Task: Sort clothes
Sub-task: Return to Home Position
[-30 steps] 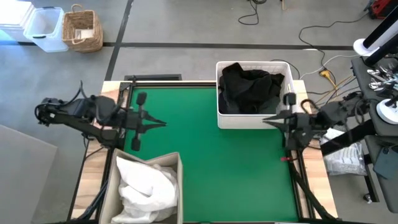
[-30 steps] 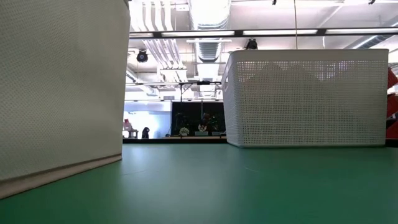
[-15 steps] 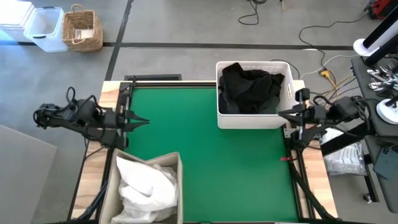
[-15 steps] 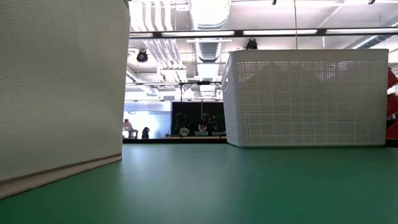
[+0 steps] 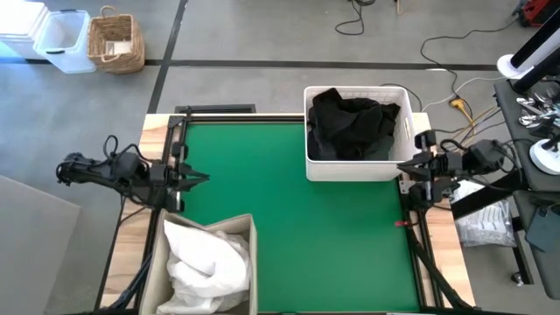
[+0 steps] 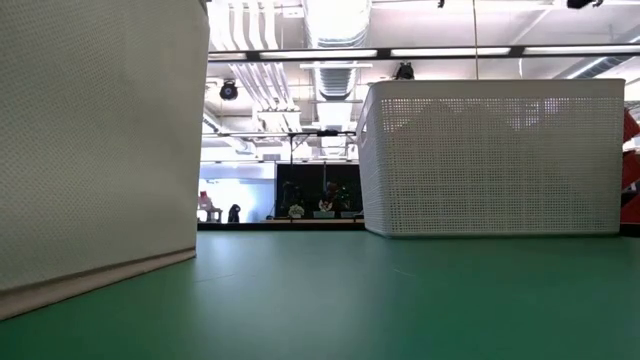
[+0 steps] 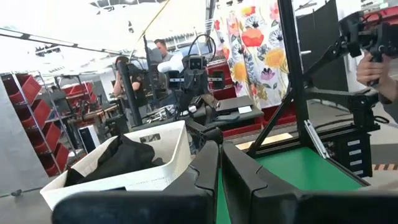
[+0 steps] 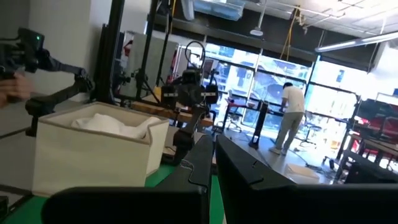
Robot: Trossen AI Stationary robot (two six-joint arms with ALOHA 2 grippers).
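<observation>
At counter edges, mid-left and mid-right of frame: left claw, right claw, both shut, empty, drawn back outward. Dark clothes in basket, white clothes in bin; apparently fully sorted.

**Looking past the left gripper over the green table**
The left gripper, its two dark fingers pressed together on nothing, points over the green table mat toward a white plastic basket holding a crumpled black garment. The dark right arm stands beside the basket. Beyond it hangs a flowered fabric panel, and a person's hand grips a dark device.
</observation>
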